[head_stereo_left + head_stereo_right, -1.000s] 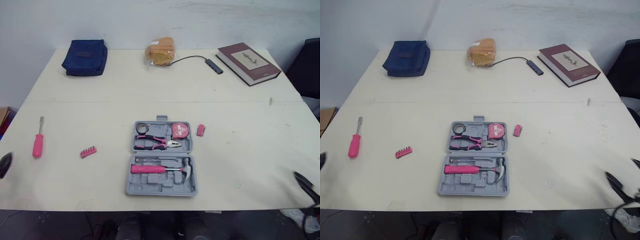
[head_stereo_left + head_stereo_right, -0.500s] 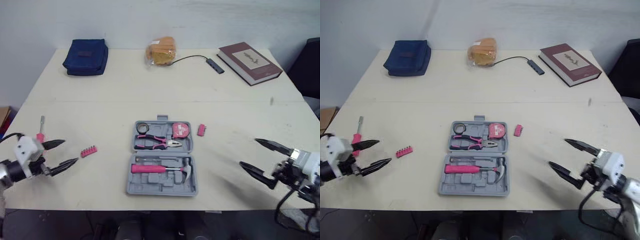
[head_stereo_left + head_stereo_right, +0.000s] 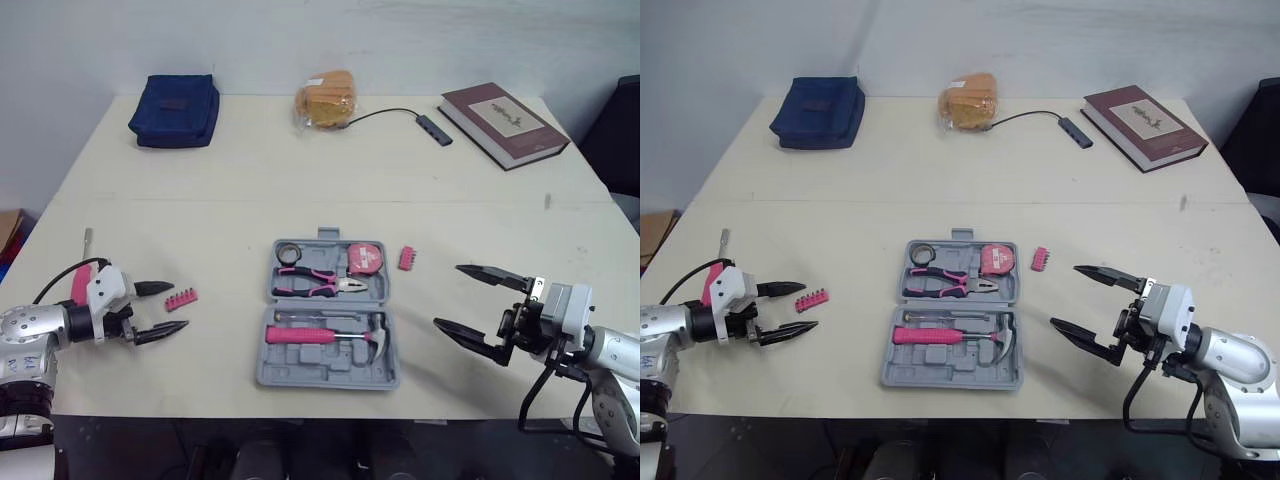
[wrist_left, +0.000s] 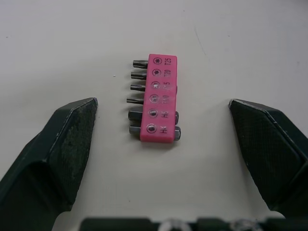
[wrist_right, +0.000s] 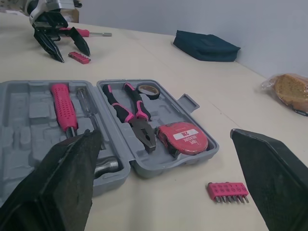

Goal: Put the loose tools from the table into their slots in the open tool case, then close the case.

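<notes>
The grey tool case [image 3: 328, 372] lies open mid-table, holding a pink-handled hammer [image 3: 325, 335], pliers [image 3: 315, 284], a tape measure [image 3: 363, 258] and a tape roll [image 3: 287, 252]. One pink bit holder [image 3: 181, 298] lies left of the case, and my left gripper [image 3: 178, 307] is open around it, with a finger on each side; the wrist view shows the bits [image 4: 159, 98] untouched between the fingers. A pink screwdriver [image 3: 78, 285] lies behind that arm, partly hidden. A second bit holder [image 3: 405, 259] rests right of the case. My right gripper [image 3: 447, 295] hovers open just right of the case.
A blue pouch [image 3: 175, 97], a bagged bread roll [image 3: 323, 100], a cabled USB hub [image 3: 434, 128] and a dark red book [image 3: 503, 110] line the far side of the table. The table's front edge runs just below the case.
Both arms have swung in from the table's sides. The left gripper has reached the left bit holder; the right gripper has come closer to the case. Both stay open.
</notes>
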